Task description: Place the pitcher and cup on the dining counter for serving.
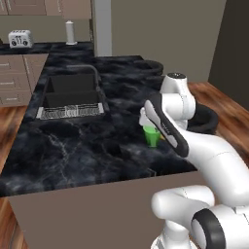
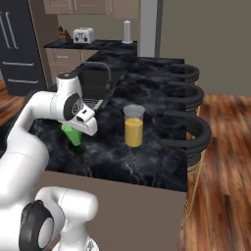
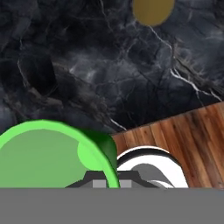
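Note:
The small green cup [image 1: 152, 137] hangs tilted from my gripper [image 1: 146, 127], low over the near right part of the black marble dining counter [image 1: 87, 146]. The gripper is shut on the cup's rim; in the hand view the rim [image 3: 52, 148] runs between the fingertips of the gripper [image 3: 107, 182]. I cannot tell whether the cup's base touches the slab. The pitcher [image 2: 134, 126], tall and clear with orange liquid, stands upright on the counter to the right of the cup [image 2: 73, 135] and apart from it. From the hand, the pitcher [image 3: 153, 10] shows at the top.
An inset sink [image 1: 72, 92] with a faucet and a drain rack lies at the far left of the slab. Dark round stools [image 2: 192, 133] line the counter's right edge. A toaster [image 1: 20, 38] and a paper-towel roll [image 1: 71, 32] stand on the back worktop.

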You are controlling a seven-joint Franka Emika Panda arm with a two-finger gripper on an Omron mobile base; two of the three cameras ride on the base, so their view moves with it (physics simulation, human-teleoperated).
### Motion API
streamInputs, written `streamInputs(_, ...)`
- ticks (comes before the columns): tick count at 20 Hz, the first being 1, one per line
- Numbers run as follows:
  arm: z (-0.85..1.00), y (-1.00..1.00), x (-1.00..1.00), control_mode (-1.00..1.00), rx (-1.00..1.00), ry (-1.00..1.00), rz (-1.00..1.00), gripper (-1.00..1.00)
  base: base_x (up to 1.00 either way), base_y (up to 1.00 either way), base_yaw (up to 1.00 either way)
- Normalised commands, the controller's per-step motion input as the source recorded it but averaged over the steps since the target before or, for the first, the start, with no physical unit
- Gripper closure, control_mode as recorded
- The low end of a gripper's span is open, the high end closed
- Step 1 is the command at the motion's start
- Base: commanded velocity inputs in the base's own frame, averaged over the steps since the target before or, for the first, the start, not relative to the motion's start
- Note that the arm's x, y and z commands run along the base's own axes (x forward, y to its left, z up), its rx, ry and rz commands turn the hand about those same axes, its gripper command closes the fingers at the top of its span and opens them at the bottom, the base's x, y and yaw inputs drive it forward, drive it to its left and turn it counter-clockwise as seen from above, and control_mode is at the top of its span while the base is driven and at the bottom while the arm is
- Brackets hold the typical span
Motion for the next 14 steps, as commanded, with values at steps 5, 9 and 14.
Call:
streamInputs(5,-0.07,-0.01,0.8,-1.0,0.0,0.0,0.0,1.0,0.0,0.0,0.0)
streamInputs(9,-0.22,-0.16,0.69,-1.0,0.09,0.03,-0.11,1.0,0.0,0.0,0.0)
streamInputs(14,-0.28,-0.08,0.69,-1.0,0.13,0.01,-0.28,1.0,0.0,0.0,0.0)
